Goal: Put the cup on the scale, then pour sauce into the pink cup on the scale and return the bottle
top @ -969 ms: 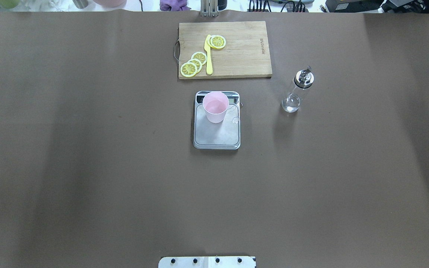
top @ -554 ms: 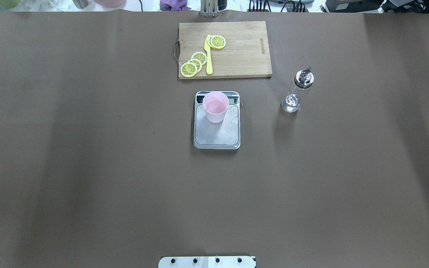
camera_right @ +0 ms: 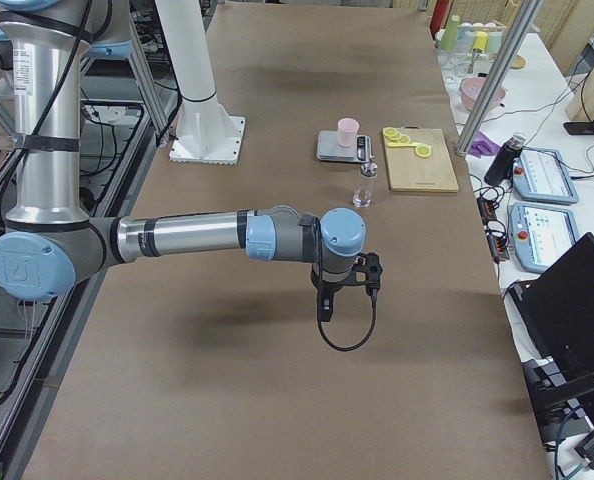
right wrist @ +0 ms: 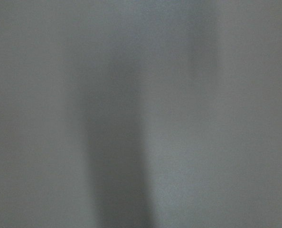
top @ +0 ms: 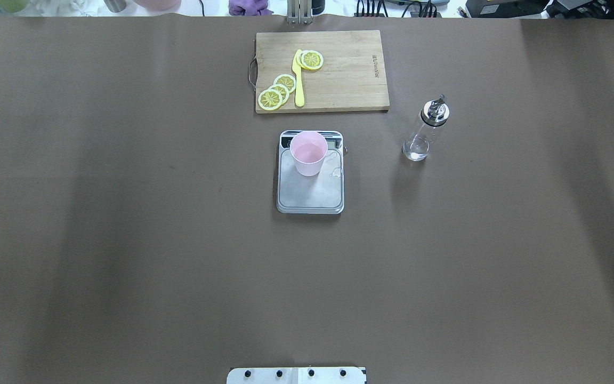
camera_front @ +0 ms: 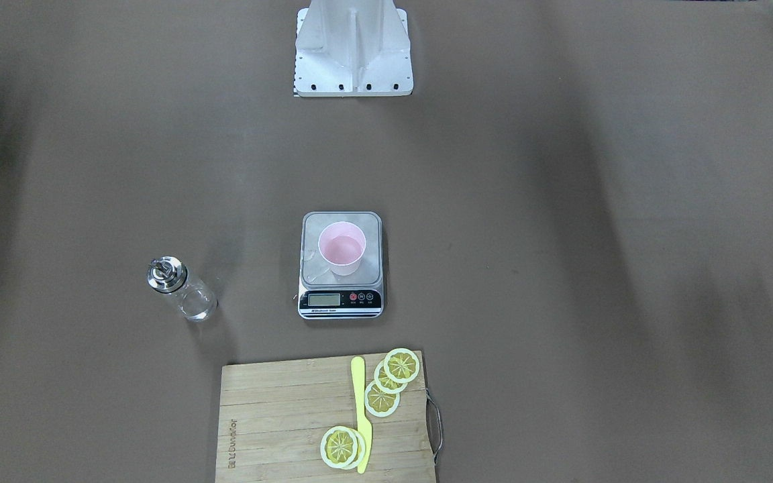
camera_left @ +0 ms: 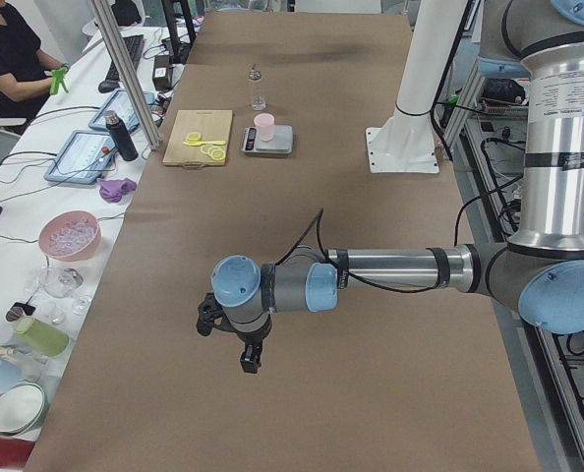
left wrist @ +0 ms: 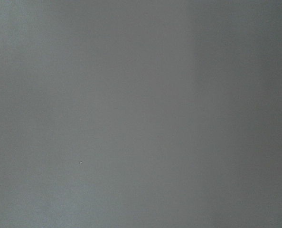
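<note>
We see cup [top: 308, 153] upright on scale [top: 310, 193]; bottle [top: 425, 132] standing apart, robot's right of scale. Left gripper [camera_left: 247, 356], right gripper [camera_right: 324, 306] well away from scale; jaw state we cannot tell.

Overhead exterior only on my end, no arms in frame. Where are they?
Observer: Out at the table ends. Exterior left shows the left gripper pointing down over the table, far from the scale.
Operator: Right one?
Observer: Exterior right: right gripper points down too, short of the bottle.
Operator: Cup covers part of the display here.
Observer: Front-facing shows the whole display strip clear of the cup; digits too small to read.
</note>
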You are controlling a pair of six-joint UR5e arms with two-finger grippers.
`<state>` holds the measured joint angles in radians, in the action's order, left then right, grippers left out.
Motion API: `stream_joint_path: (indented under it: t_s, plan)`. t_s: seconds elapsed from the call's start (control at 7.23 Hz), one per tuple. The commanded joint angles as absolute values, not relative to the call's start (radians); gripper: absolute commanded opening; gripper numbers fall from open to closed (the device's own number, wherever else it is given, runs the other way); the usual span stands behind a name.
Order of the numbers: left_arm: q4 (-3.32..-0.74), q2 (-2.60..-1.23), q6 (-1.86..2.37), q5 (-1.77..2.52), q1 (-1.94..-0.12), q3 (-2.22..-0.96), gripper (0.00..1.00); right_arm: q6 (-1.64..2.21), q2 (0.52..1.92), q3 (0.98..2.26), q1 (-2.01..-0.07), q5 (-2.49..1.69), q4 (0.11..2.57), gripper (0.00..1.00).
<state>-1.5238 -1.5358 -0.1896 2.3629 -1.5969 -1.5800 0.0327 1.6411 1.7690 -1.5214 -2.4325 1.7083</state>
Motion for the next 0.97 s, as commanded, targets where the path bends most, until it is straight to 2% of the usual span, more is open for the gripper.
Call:
stream_joint_path:
  t_s: [0.0, 0.83]
  plan:
    - [-1.523, -1.537, -0.189, 2.362, -1.597, -1.582, 0.99, 0.043, 1.64, 1.773, -1.522, -2.433, 1.704, 1.0]
    - [-1.525, -1.542, -0.192, 2.361, -1.597, -1.586, 0.99, 0.044, 1.641, 1.77, -1.522, -2.43, 1.709, 1.0]
